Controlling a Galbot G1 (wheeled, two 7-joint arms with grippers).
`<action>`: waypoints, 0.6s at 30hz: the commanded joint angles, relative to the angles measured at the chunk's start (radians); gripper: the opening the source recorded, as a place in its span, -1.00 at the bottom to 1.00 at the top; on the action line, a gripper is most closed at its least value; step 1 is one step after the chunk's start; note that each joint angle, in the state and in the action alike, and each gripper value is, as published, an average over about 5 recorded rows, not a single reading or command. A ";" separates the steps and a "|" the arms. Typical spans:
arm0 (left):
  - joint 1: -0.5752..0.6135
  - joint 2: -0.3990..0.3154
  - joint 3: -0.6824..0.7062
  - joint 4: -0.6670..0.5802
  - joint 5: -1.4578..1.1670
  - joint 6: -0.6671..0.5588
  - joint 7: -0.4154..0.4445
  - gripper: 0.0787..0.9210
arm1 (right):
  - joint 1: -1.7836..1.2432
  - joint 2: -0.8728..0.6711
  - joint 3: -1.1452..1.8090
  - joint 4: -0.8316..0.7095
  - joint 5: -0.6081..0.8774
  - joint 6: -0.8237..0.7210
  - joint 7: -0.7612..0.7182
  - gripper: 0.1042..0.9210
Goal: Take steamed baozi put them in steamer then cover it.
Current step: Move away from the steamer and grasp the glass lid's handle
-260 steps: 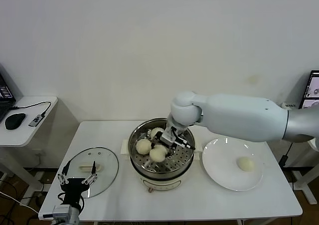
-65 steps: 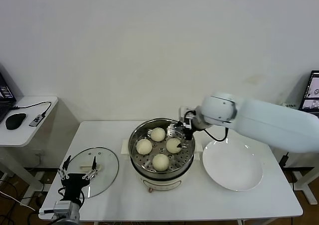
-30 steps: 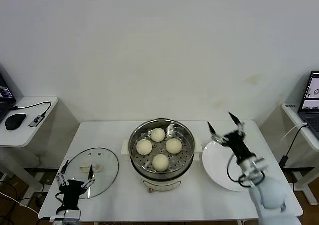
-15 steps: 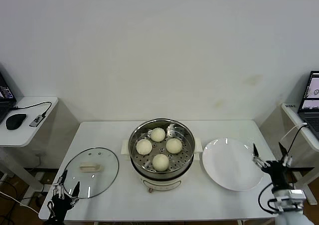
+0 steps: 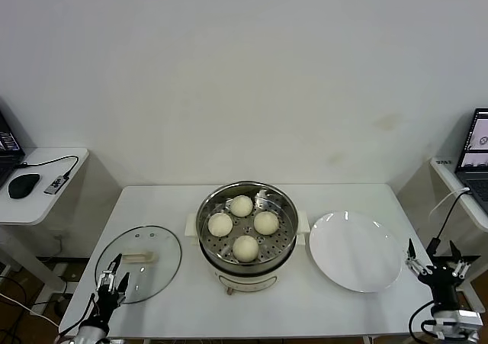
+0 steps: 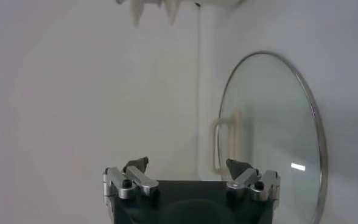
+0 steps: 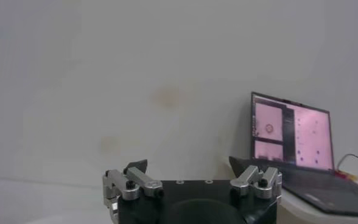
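Baozi (image 5: 242,225): four in steamer (image 5: 246,262) | cover (image 5: 139,262): off, on table

Cream-white baozi (image 5: 245,247); shiny steel hole-dotted steamer (image 5: 210,243); clear glass cover (image 5: 156,262); white plate (image 5: 355,251).

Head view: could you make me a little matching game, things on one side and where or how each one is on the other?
Things:
1. baozi
2. glass lid
3. white plate
4. right pincer

Places or states:
A. bare, on the steamer's right
B. open, empty, past the plate's right edge
C. lying flat on the table, left of the steamer
D. four on the perforated tray

Pairs: 1-D, 2-C, 3-A, 4-B
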 commanded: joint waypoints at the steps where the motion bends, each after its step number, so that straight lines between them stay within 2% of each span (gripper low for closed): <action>1: -0.180 0.012 0.037 0.124 0.083 -0.005 0.014 0.77 | -0.022 0.015 0.021 -0.004 -0.005 0.004 0.010 0.76; 18: -0.302 0.014 0.087 0.211 0.081 -0.003 0.035 0.77 | -0.045 0.022 0.003 0.011 -0.007 0.004 0.003 0.76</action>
